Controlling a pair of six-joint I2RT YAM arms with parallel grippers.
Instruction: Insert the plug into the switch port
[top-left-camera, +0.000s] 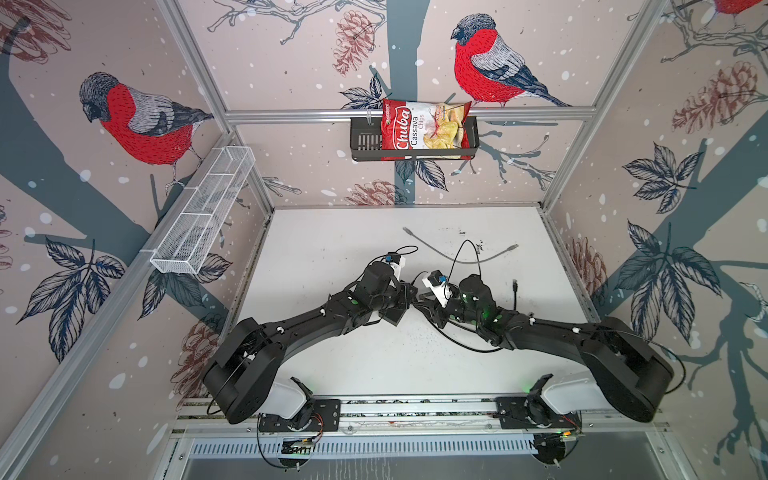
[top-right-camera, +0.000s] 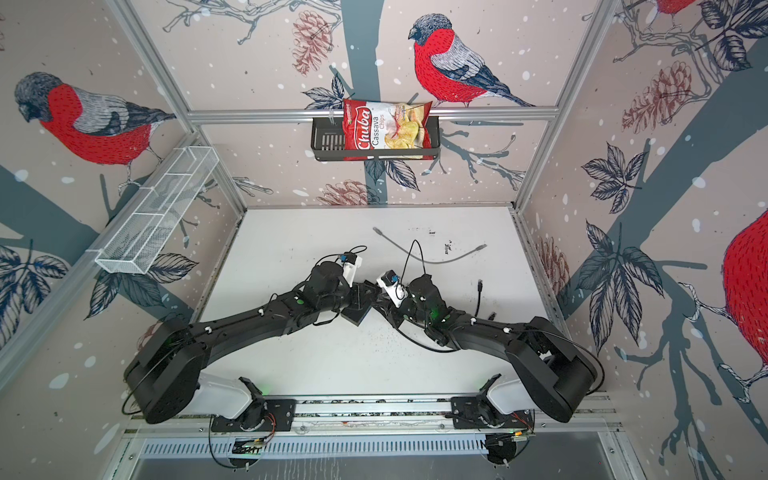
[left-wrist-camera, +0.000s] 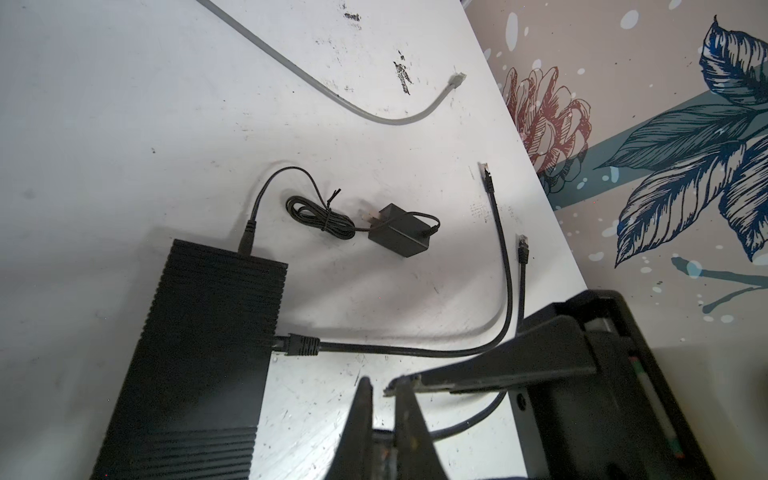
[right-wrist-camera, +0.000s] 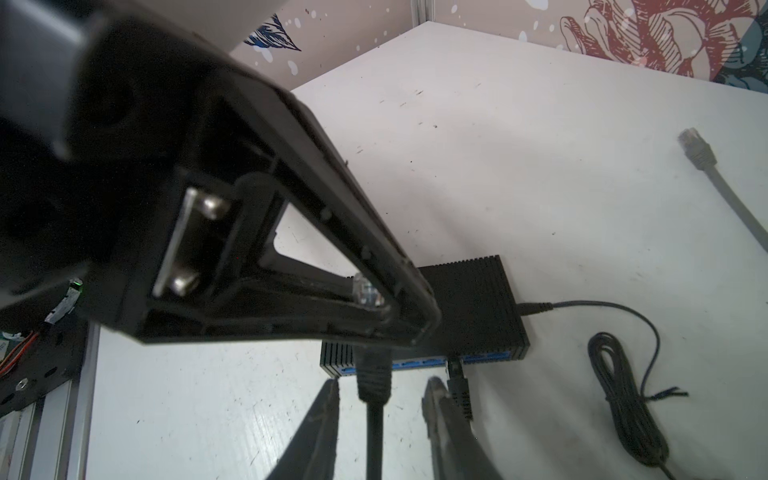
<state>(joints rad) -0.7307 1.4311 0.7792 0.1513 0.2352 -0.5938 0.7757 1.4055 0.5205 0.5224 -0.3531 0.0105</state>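
chips bag (top-left-camera: 424, 129) in black wall basket (top-left-camera: 365, 141)

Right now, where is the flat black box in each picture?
Top view: the flat black box is small, in the middle, mostly covered.
Top view: same spot, a corner sticking out.
Left wrist view: large and close, ribbed top showing.
Right wrist view: farther off, partly hidden, blue ports facing the camera.
Shared landmark: the gray cable, lying loose in all four.
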